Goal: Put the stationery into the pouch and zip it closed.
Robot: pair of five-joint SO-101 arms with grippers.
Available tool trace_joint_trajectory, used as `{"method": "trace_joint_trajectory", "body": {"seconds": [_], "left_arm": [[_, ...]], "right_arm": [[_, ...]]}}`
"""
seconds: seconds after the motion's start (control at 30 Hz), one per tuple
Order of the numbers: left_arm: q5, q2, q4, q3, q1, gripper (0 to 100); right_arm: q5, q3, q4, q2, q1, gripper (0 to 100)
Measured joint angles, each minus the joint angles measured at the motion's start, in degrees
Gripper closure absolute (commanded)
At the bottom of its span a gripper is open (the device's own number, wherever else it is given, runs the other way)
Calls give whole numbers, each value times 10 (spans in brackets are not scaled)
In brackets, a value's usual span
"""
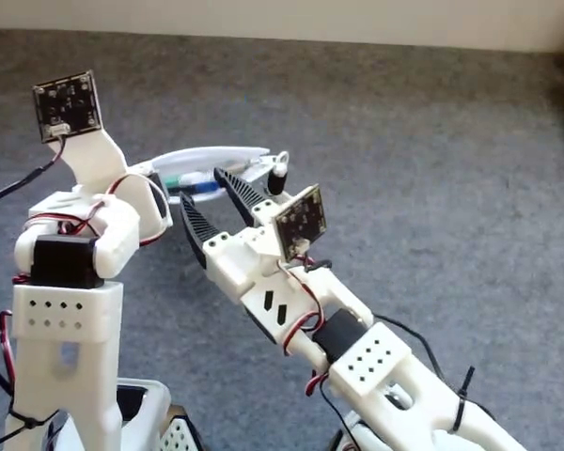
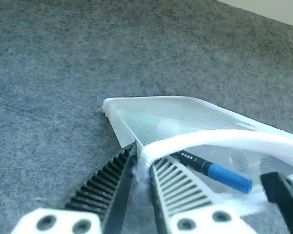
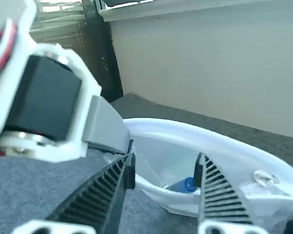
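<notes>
Pinching the pouch (image 2: pixel 185 122) rim in the left jaws, hovering at its open mouth with right jaws apart, blue pen (image 2: pixel 219 173) inside.

Pouch (image 1: pixel 211 162) mouth gapes, rim arched. Pen (image 2: pixel 219 173) lies low inside, room above it. Left gripper (image 2: pixel 139 156) clamps rim at one end, blocking that corner. Right gripper (image 3: pixel 163 168), jaws spread, crowds mouth. Zipper pull (image 1: pixel 279 174) just beside it. Wide grey carpet (image 1: pixel 432 141) beyond pouch gives approach room.
</notes>
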Motion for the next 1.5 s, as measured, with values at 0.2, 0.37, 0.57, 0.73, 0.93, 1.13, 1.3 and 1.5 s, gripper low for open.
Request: {"method": "trace_joint_trajectory", "body": {"seconds": [0.2,0.37,0.57,0.73,0.93,1.13,1.3,1.5], "left_arm": [[0,0,0,0,0,993],[0,0,0,0,0,993],[0,0,-1,6,0,993],[0,0,-1,6,-6,993],[0,0,-1,6,-12,993],[0,0,-1,6,-13,993],[0,0,-1,6,-13,993],[0,0,-1,6,-13,993]], "right_arm": [[-1,0,77,-75,2,992],[-1,0,82,-107,41,993],[-1,0,106,-120,117,993],[-1,-33,240,-120,143,993],[38,-115,411,-120,146,992],[74,-102,411,-120,142,916],[75,-54,375,-120,130,793],[60,-35,347,-120,129,793]]}}
